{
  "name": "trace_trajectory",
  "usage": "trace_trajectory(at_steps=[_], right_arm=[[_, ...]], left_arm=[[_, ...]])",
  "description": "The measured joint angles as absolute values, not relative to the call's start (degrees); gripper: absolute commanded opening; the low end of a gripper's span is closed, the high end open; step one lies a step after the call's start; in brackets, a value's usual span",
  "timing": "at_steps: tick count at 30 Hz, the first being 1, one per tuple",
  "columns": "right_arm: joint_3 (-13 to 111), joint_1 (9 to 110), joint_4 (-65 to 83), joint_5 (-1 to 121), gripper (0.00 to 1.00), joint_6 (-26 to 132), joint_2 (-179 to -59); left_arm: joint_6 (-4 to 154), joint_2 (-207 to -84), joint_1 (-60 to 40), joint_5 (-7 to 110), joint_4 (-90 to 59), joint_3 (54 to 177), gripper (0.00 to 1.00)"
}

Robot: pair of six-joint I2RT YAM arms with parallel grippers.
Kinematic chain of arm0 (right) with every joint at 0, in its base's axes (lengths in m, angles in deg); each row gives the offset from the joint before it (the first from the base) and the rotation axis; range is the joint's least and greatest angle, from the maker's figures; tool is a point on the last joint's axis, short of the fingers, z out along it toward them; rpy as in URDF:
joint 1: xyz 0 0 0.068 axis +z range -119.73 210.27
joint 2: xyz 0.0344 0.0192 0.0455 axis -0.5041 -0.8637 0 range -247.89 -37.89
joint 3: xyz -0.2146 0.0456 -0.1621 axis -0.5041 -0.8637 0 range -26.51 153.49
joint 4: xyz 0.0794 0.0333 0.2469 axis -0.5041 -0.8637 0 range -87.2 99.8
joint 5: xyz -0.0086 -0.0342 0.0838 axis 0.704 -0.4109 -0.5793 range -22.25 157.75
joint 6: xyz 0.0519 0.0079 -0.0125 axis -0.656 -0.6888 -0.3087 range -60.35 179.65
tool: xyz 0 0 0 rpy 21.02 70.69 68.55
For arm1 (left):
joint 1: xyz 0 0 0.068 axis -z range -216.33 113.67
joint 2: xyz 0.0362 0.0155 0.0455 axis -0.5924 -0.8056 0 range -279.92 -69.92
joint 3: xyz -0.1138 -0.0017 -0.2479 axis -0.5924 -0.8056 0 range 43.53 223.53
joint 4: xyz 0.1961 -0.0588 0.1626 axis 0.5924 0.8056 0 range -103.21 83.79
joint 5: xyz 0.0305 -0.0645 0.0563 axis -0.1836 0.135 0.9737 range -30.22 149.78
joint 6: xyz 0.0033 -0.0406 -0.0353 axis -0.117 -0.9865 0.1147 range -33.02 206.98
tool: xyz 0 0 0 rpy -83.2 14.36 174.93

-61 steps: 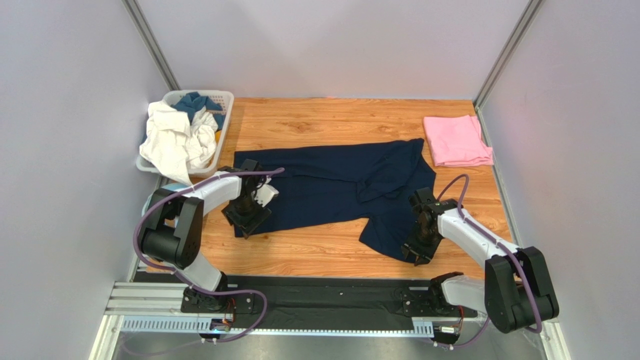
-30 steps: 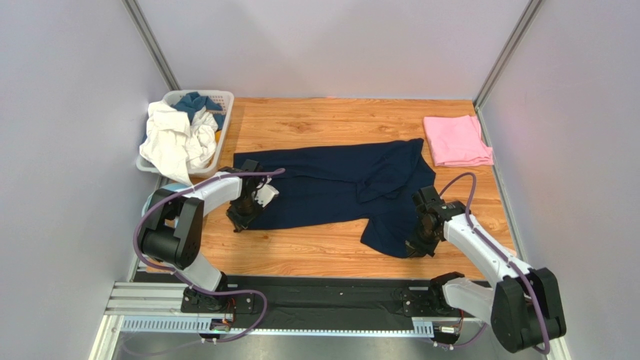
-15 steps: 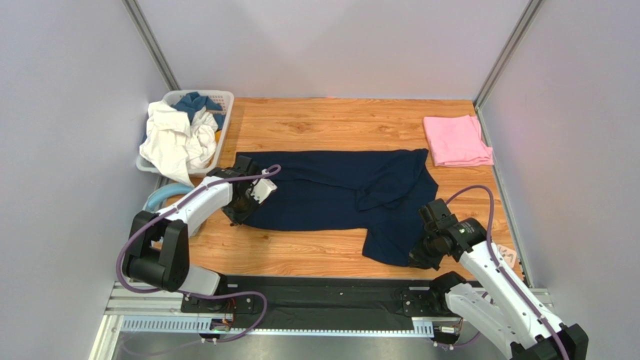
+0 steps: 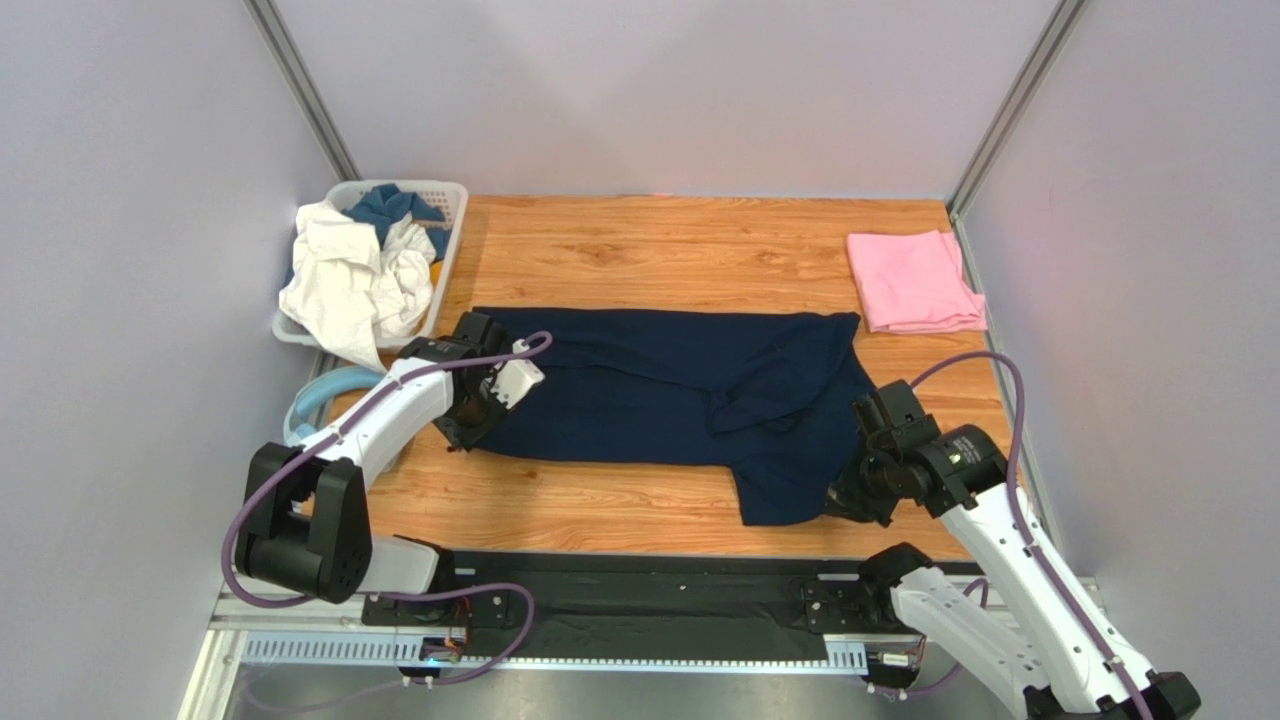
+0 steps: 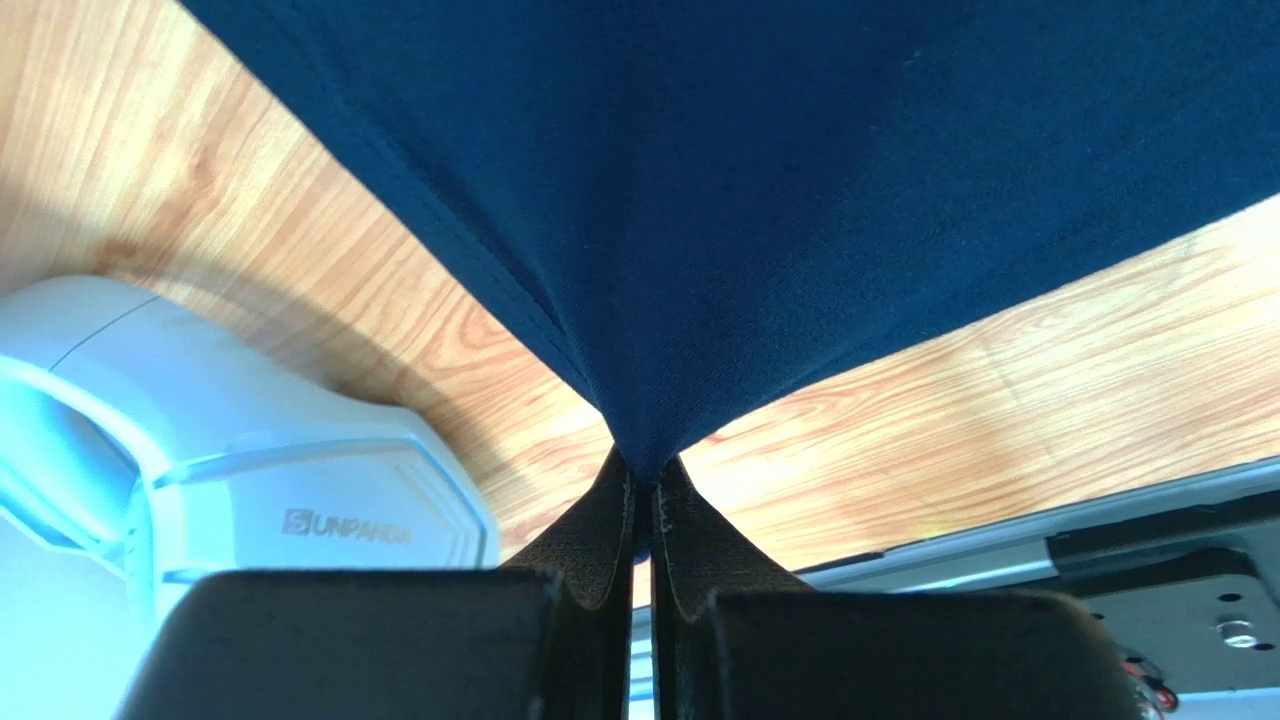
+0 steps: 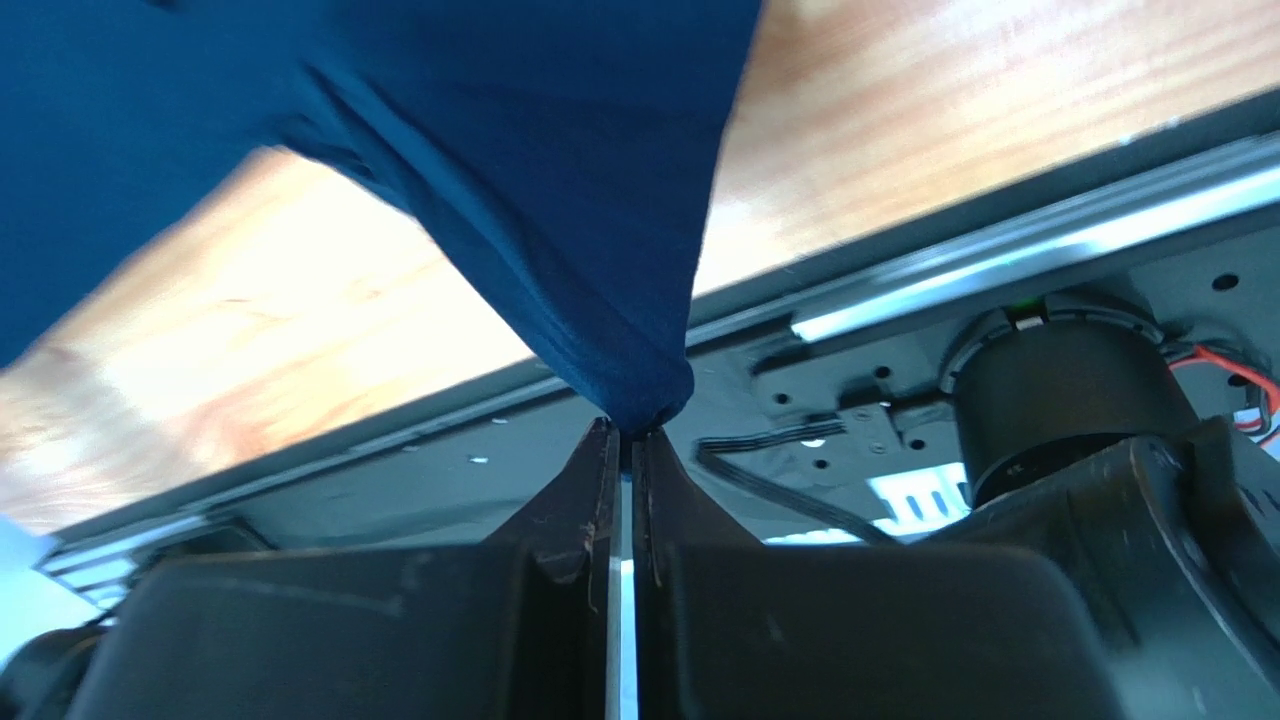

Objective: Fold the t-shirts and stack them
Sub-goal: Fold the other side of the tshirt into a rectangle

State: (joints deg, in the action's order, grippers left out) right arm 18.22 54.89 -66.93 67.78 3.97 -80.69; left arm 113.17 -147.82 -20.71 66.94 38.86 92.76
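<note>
Both arms are on the navy shirt (image 4: 661, 393) right now. It lies stretched across the middle of the table (image 4: 646, 240), long side running left to right, with a loose fold bunched in its right half and a flap reaching toward the near edge.

The left gripper (image 5: 642, 477) is pinched tight on the shirt's near-left corner, fingers pressed together and the cloth pulled up into a peak between them. The right gripper (image 6: 624, 438) is clamped on the near-right corner the same way, close to the table's near edge by the rail (image 6: 932, 285) (you can see the cloth wadded into a little knob at the fingertips).

The pink shirt (image 4: 914, 281) sits folded flat in the far right corner, well apart from the navy one. On the far left there's a basket (image 4: 452, 210) heaped with white laundry (image 4: 353, 278). A light-blue handheld steamer lies by the table's left edge, just beside the left arm.
</note>
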Motion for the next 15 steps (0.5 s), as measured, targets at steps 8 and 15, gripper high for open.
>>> trace_trajectory(at_steps=[8, 15], right_arm=[[30.61, 54.8, -67.37, 72.7, 0.0, 5.54, -88.45], [35.22, 50.61, -64.59, 74.99, 0.0, 9.41, -96.25]], left_arm=[[115.42, -152.5, -22.55, 68.27, 39.95, 101.26, 0.0], [117.46, -161.7, -23.9, 68.79, 40.02, 112.1, 0.0]])
